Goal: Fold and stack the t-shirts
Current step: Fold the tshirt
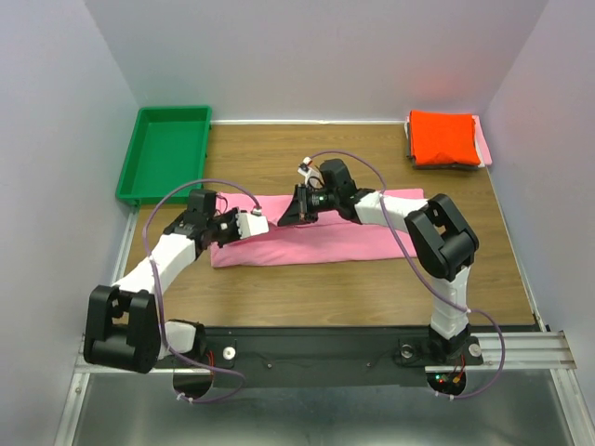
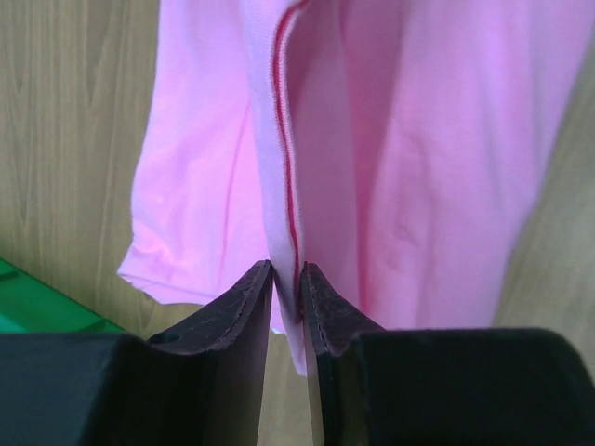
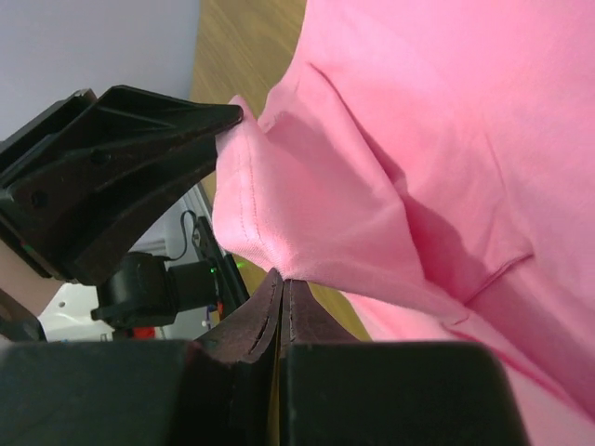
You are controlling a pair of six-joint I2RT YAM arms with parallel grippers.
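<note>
My left gripper [image 2: 286, 279] pinches the pink t-shirt [image 1: 325, 243] at its hem (red-stitched seam); my right gripper [image 3: 283, 288] clamps a raised fold.

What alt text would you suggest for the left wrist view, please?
The black two-fingered left pincer pinches the stitched edge of a soft pink cotton t-shirt spread over a brown wooden table. The corner of a green plastic tray shows at lower left.
</note>
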